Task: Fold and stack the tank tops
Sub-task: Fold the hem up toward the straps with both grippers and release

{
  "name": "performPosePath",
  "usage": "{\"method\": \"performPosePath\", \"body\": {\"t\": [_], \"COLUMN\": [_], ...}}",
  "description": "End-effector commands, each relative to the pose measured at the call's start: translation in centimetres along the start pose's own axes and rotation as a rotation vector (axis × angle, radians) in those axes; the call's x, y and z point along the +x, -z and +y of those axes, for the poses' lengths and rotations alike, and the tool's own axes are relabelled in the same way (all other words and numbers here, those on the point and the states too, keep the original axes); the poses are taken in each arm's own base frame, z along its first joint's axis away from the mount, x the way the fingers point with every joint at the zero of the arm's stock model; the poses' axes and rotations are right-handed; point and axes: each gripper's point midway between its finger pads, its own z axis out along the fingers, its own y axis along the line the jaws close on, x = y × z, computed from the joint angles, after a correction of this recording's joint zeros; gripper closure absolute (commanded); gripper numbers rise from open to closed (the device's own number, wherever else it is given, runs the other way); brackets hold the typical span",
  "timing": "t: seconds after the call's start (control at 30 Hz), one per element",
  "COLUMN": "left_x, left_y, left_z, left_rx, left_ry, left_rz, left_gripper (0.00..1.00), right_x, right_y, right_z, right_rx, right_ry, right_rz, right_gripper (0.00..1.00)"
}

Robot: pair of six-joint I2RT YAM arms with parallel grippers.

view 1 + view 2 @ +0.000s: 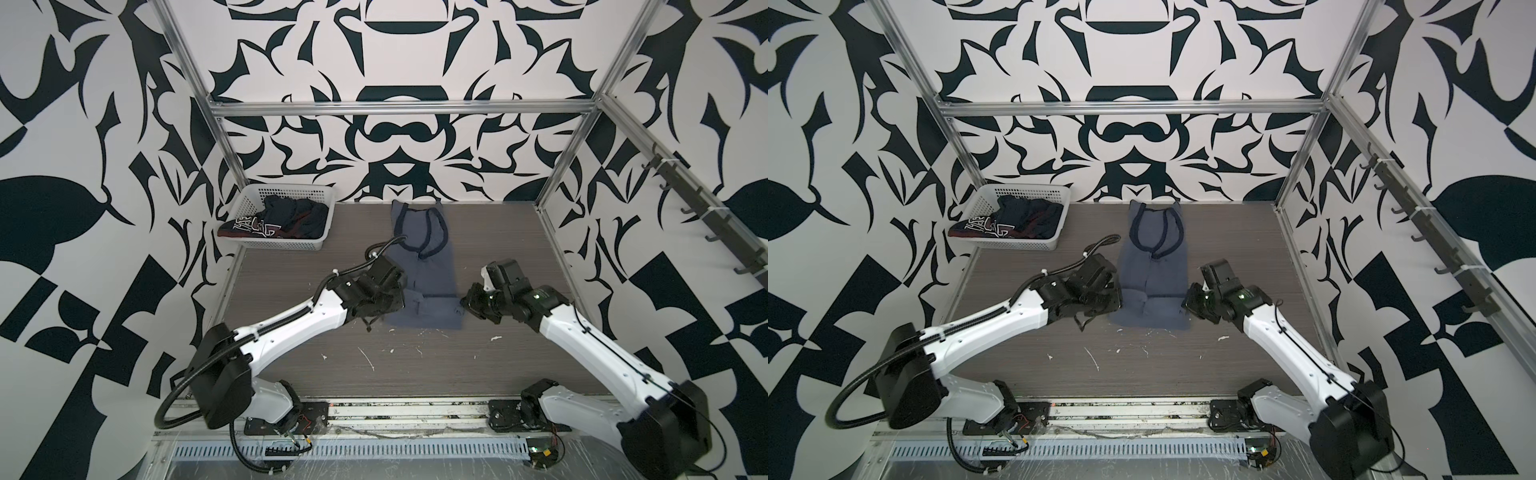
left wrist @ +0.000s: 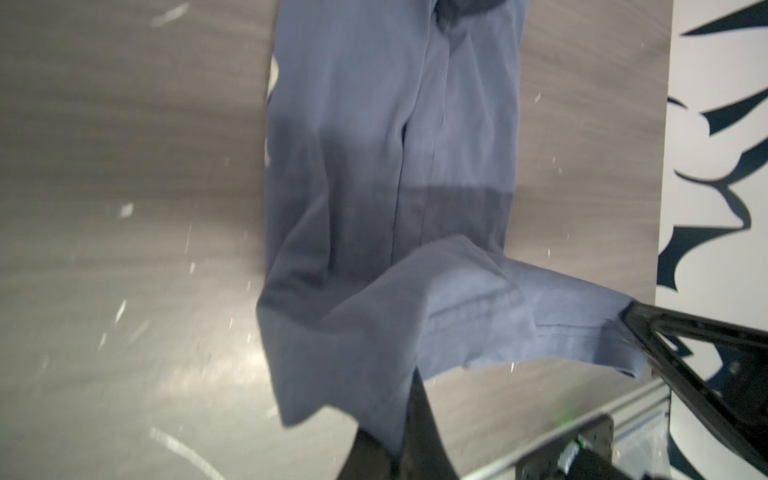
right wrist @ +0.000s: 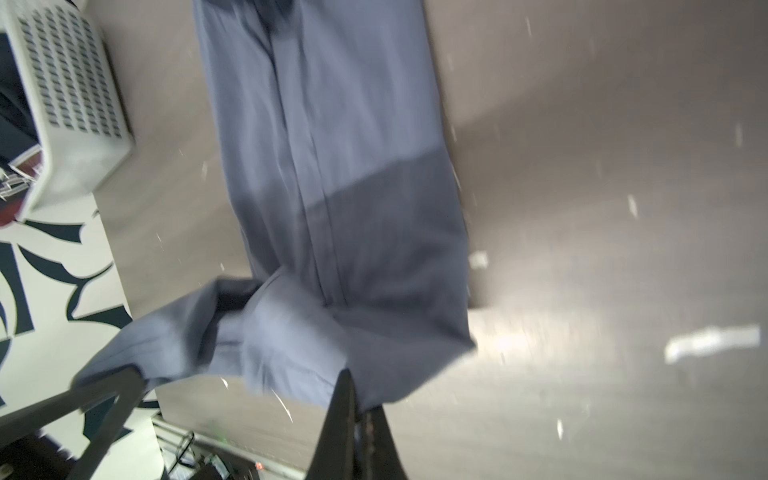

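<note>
Left wrist view: the left gripper (image 2: 409, 407) had its fingers pressed together on one hem corner of the slate grey-blue tank top (image 2: 374, 145), and that corner was raised off the table (image 2: 124, 166). In the same view the right gripper (image 2: 636, 322) pinched the other hem corner, which was also off the table.

The right wrist view showed the same grips from the opposite side. The right gripper (image 3: 351, 399) was clamped on cloth, and the tip of the left gripper (image 3: 133, 374) was set into the far corner.

In both top views the slate grey-blue tank top (image 1: 424, 266) (image 1: 1152, 274) lay lengthwise in a narrow folded strip, to the right of the white basket (image 1: 282, 244) (image 1: 1017, 244) and apart from it. Its navy-trimmed straps were about level with the basket, and its hem was the end farthest from the basket. The left gripper (image 1: 400, 300) held the hem corner on the basket's side, and the right gripper (image 1: 465, 305) held the corner away from the basket.

The dark navy tank top (image 1: 291, 216) (image 1: 1025, 218) lay crumpled inside the basket, with a part bearing white lettering draped over the basket's rim.
</note>
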Motion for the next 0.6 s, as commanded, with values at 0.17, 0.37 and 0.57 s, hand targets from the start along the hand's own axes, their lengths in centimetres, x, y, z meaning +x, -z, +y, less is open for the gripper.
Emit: {"method": "performPosePath", "body": {"t": [0.17,0.37,0.57], "left_x": [-8.1,-11.9,-13.6], "left_y": [-3.2,-6.9,-10.4], "left_z": [-1.7,-1.4,-0.5], "left_rx": [0.048,0.073,0.078], "left_ry": [-0.048,-0.032,-0.014], "left_rz": [-0.051,-0.031,0.007], "left_gripper": [1.00,1.00,0.99], "right_x": [-8.8,-12.8,-15.7], "right_y": [-2.6,-5.2,-7.7], "right_z": [3.6,4.1,3.6], "right_rx": [-0.062,-0.047,-0.032], "right_ry": [0.124,0.114,0.093], "right_rz": [-0.073,-0.090,-0.087], "right_gripper": [1.00,1.00,1.00]}}
